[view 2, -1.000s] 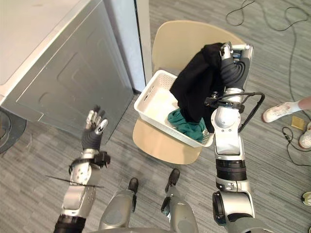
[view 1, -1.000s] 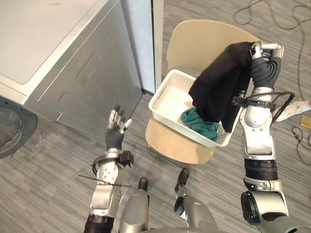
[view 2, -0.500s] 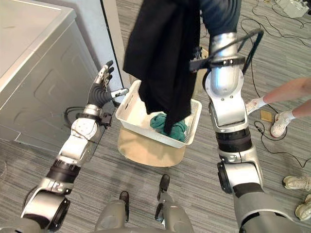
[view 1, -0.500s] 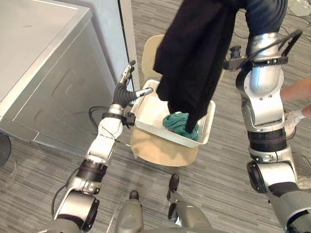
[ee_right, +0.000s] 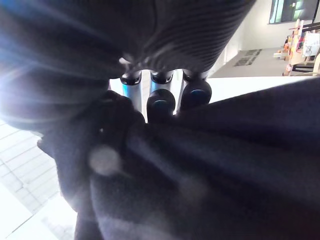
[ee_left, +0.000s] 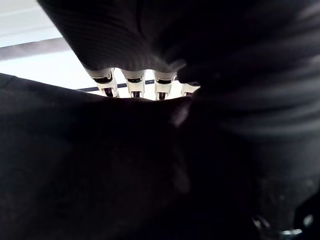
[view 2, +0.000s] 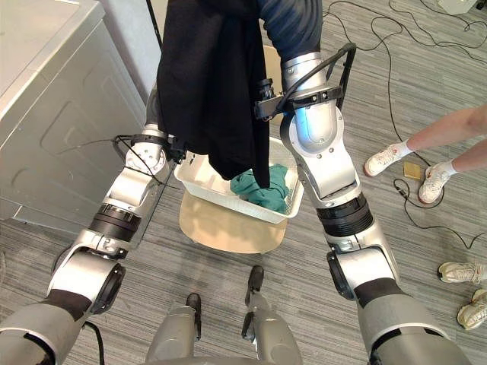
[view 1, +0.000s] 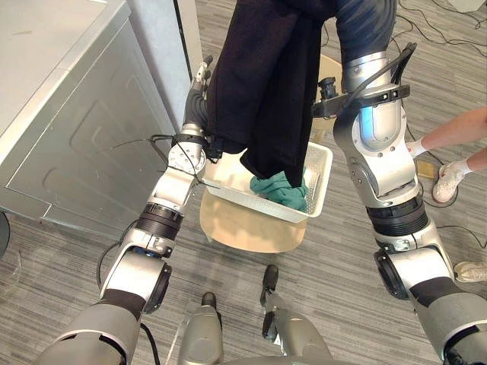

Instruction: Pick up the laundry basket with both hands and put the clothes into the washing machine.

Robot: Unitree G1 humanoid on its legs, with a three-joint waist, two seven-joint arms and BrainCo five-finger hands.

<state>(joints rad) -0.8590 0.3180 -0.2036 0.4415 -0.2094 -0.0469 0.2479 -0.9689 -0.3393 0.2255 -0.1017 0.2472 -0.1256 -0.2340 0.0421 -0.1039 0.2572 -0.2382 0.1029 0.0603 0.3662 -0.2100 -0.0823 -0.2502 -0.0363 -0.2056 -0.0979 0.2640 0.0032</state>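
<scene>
The right arm is raised to 12 o'clock with a black garment [view 1: 266,84] hanging from it. In the right wrist view the right hand [ee_right: 161,101] has its fingers curled into a bunch of the dark cloth, clamped on it. The garment drops in long folds over the middle of the scene. Its lowest fold reaches down to the green cloth [view 1: 280,188] in the basket [view 1: 320,176], though contact there cannot be made out.

The left hand [view 1: 198,97] is raised at 11 o'clock, right against the garment's near edge and partly behind it. Black cloth covers most of it in its own wrist view, but its fingers are apart, not closed on the cloth.

The white basket sits on the seat of a tan chair [view 1: 243,228], just below centre, with the green cloth bunched toward its 3 o'clock end. Neither hand is on the basket.

The grey washer [view 1: 72,129] fills 9 to 11 o'clock, its side panel facing the chair. A person's legs [view 1: 456,137] come in at 3 o'clock, with pale shoes on the grey plank floor [view 1: 76,251].
</scene>
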